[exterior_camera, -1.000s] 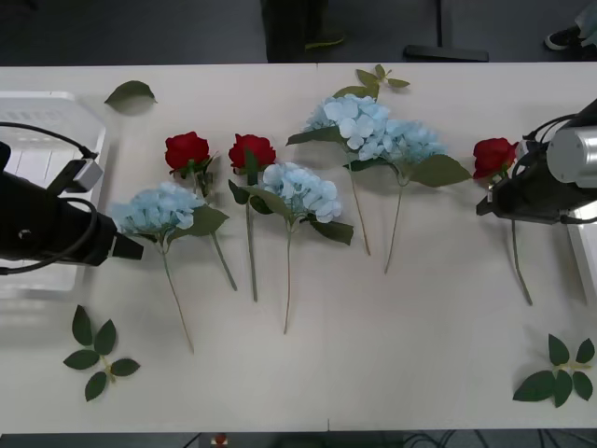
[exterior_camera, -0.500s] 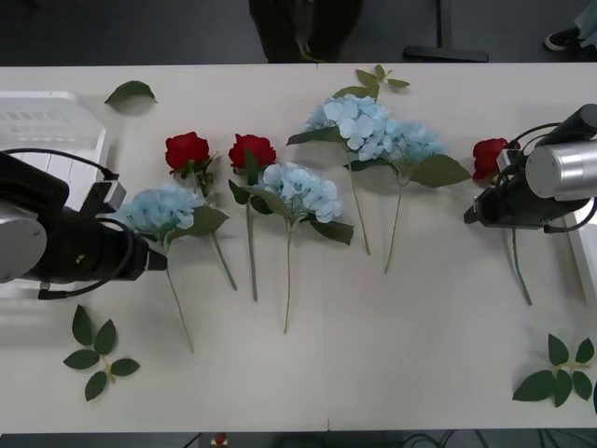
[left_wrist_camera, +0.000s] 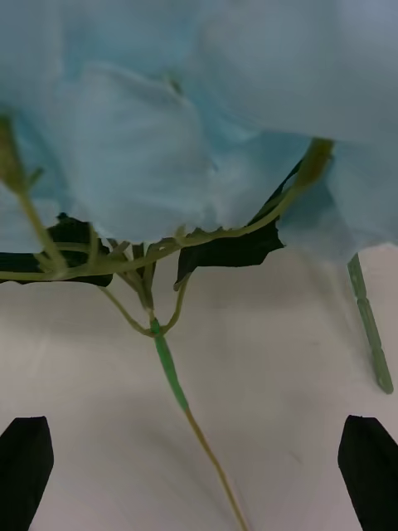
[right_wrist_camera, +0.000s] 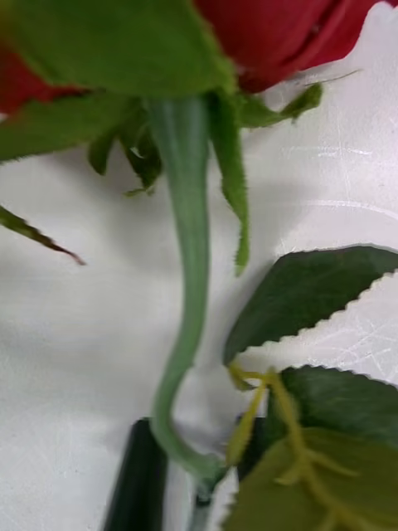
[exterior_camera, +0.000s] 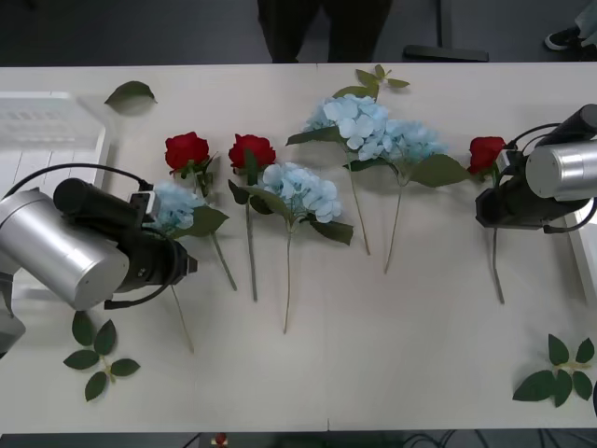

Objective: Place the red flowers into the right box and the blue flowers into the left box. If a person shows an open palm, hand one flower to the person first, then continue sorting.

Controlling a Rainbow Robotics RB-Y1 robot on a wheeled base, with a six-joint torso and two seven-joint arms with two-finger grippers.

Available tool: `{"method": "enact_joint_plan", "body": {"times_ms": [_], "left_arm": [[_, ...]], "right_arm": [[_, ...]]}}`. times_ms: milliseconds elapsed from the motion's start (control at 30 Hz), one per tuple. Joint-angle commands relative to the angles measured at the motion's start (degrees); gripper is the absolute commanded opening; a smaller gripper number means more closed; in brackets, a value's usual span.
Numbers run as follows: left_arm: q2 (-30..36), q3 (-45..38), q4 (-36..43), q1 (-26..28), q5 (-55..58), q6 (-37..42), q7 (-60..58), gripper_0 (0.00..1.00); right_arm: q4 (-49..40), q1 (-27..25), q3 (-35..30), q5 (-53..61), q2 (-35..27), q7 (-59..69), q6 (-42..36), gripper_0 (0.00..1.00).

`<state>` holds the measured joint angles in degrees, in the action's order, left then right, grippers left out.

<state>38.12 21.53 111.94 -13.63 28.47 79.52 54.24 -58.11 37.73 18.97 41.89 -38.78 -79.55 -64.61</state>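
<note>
Your right tool (right_wrist_camera: 178, 489), near the desk's right edge, is closing on a red rose's (exterior_camera: 486, 152) stem just below the bloom, probably to carry it to the right box. Your left tool (left_wrist_camera: 199, 465) hangs released, fingers straddling the stem of a blue hydrangea (exterior_camera: 173, 205) near the left box (exterior_camera: 56, 117) at the left edge. Other flowers lie in a row across the white desk (exterior_camera: 373, 355), with loose leaf sprigs near its corners. Beyond the far edge is dark floor.

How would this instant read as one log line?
left gripper: open over blue flower stem | right gripper: closing on red flower stem
</note>
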Motion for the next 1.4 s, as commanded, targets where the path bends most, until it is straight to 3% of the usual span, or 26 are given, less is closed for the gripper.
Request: {"method": "enact_joint_plan", "body": {"times_ms": [33, 167, 367, 533, 700, 833, 1067, 1233, 1400], "left_arm": [[-3.05, -0.08, -1.37, -1.22, -4.38, -0.15, -1.33, 1.00], [-4.90, 0.44, -3.57, -2.10, -6.76, -0.15, -1.77, 1.00], [-7.18, 0.97, -6.12, -2.72, -10.98, -0.07, -2.30, 1.00], [-8.24, 1.41, -7.26, -2.98, -12.91, -0.07, -2.30, 1.00], [-8.33, 1.59, -7.26, -2.98, -13.00, 0.11, -2.12, 1.00], [-8.33, 1.59, -7.17, -2.98, -12.91, 0.37, -1.68, 1.00], [-8.33, 1.59, -7.17, -2.98, -12.82, 0.55, -1.60, 1.00], [-8.33, 1.59, -7.17, -2.98, -12.82, 0.55, -1.60, 1.00], [-8.33, 1.59, -7.17, -2.98, -12.82, 0.55, -1.60, 1.00]], "right_arm": [[-2.27, -0.20, -0.86, 0.65, -1.39, -2.72, -0.61, 0.00], [-7.02, 0.06, -2.62, 1.62, -2.53, -2.72, -3.95, 0.00], [-18.36, 3.22, -6.13, 5.13, -5.87, -2.19, -15.28, 0.00], [-24.16, 9.64, -8.33, 12.25, -10.88, -2.63, -25.39, 0.00], [-26.71, 15.35, -8.86, 17.35, -13.61, -3.24, -26.18, 0.00], [-28.29, 18.78, -8.86, 17.79, -13.78, -2.98, -21.79, 0.00], [-27.50, 22.47, -7.89, 16.91, -10.62, -2.28, -1.48, 0.00], [-23.19, 26.16, -4.29, 8.56, -5.70, -1.66, 13.46, 0.00], [-18.10, 30.03, -1.83, 0.56, -1.39, -1.14, 18.99, 0.00]]}}
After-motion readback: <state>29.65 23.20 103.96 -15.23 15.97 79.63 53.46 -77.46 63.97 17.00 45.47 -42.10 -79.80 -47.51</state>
